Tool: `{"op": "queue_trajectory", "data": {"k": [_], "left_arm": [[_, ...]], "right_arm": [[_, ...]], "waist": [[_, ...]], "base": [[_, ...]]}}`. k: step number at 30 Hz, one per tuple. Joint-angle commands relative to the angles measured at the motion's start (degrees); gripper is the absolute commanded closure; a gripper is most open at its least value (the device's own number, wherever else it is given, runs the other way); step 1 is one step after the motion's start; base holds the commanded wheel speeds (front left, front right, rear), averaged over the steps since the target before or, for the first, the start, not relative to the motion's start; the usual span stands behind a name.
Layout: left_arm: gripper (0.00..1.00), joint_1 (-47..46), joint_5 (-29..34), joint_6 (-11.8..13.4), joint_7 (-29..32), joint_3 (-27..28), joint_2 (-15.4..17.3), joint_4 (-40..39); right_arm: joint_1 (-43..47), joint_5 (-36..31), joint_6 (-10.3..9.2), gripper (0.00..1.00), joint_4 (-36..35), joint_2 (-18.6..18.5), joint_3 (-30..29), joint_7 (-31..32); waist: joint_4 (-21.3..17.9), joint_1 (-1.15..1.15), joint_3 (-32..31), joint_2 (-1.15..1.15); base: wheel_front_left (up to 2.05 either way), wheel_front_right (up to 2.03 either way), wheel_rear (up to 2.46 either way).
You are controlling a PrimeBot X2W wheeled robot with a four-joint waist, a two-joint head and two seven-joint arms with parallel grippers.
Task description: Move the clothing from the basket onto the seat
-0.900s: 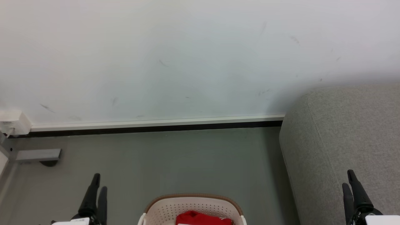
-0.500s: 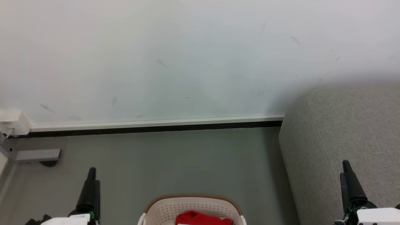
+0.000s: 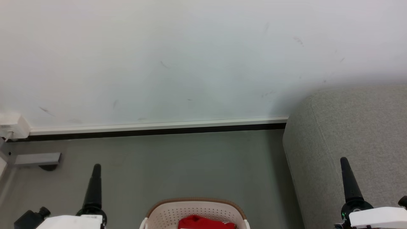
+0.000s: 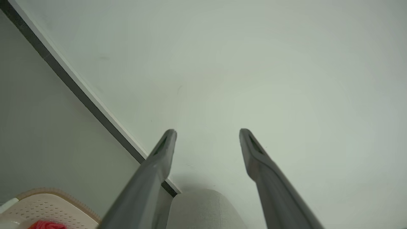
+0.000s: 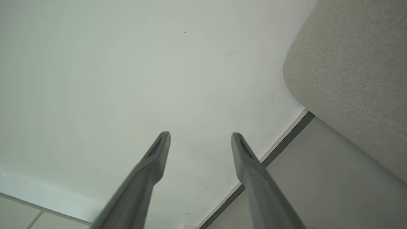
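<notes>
The cream basket [image 3: 195, 210] with its brown rim sits at the bottom middle of the head view, and red clothing [image 3: 205, 222] lies inside it. The light-grey seat [image 3: 349, 127] rises at the right. My left gripper [image 3: 96, 167] stands left of the basket, over the floor. My right gripper [image 3: 344, 160] stands in front of the seat's rounded end. In the left wrist view the gripper [image 4: 207, 132] is open and empty, with the basket [image 4: 47, 206], clothing [image 4: 47, 225] and seat [image 4: 203, 210] low in the picture. The right wrist view shows its gripper [image 5: 200, 135] open and empty beside the seat [image 5: 349, 63].
A white wall with a pale and dark baseboard [image 3: 159, 127] runs behind the grey floor [image 3: 190, 162]. A white box [image 3: 11, 127] and a grey metal bracket [image 3: 35, 158] sit at the far left by the wall.
Both grippers have risen a little in the head view and rolled, so each pair of fingers now lines up edge-on. More of each white wrist shows. Basket and clothing have not moved.
</notes>
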Motion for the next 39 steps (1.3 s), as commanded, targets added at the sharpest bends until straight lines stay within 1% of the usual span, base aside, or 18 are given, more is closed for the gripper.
{"op": "queue_trajectory", "data": {"k": [1, 8, 18, 25, 26, 32, 39], "left_arm": [[0.0, -0.6, 3.6, 0.1, -0.7, -0.1, 0.4, -1.4], [0.0, 0.0, 13.7, 1.6, -2.1, -0.9, 0.5, -2.2], [0.0, 0.5, 25.8, 3.4, -3.9, -1.4, 0.5, -2.8], [0.0, 1.1, 31.8, 4.2, -5.1, -1.3, 0.6, -2.3], [0.0, 1.1, 31.8, 4.2, -5.1, -1.3, 0.6, -2.3], [0.0, 1.3, 36.8, 4.9, -6.1, -1.6, 1.1, -1.6], [0.0, 1.4, 41.2, 5.6, -7.1, -1.8, 1.4, -1.5]], "right_arm": [[-1.7, -2.8, -0.03, 0.0, -1.1, -0.8, 0.6, -0.7], [-2.0, -11.6, -0.04, 0.0, -0.6, -1.8, 2.2, -2.1], [-2.4, -23.4, -0.05, 0.0, -0.8, -2.6, 3.6, -3.9], [-2.1, -30.1, -0.06, 0.0, 0.0, -3.2, 5.0, -5.1], [-2.1, -30.1, -0.06, 0.0, 0.0, -3.2, 5.0, -5.1], [-2.3, -34.7, -0.06, 0.0, 0.2, -3.4, 5.7, -6.1], [-2.4, -39.1, -0.07, 0.0, 0.9, -3.6, 6.6, -7.1]], "waist": [[0.0, 0.0, 0.0, 0.0], [-0.1, 0.0, -0.1, 0.0], [-0.2, 0.0, -0.3, 0.0], [-0.3, 0.0, -0.6, 0.0], [-0.3, 0.0, -0.6, 0.0], [-0.3, 0.0, -0.8, 0.0], [-0.3, 0.0, -0.9, 0.0]], "base": [[0.0, 0.0, 0.0], [0.0, 0.0, 0.0], [0.0, 0.0, 0.0], [0.0, 0.0, 0.0], [0.0, 0.0, 0.0], [0.0, 0.0, 0.0], [0.0, 0.0, 0.0]]}}
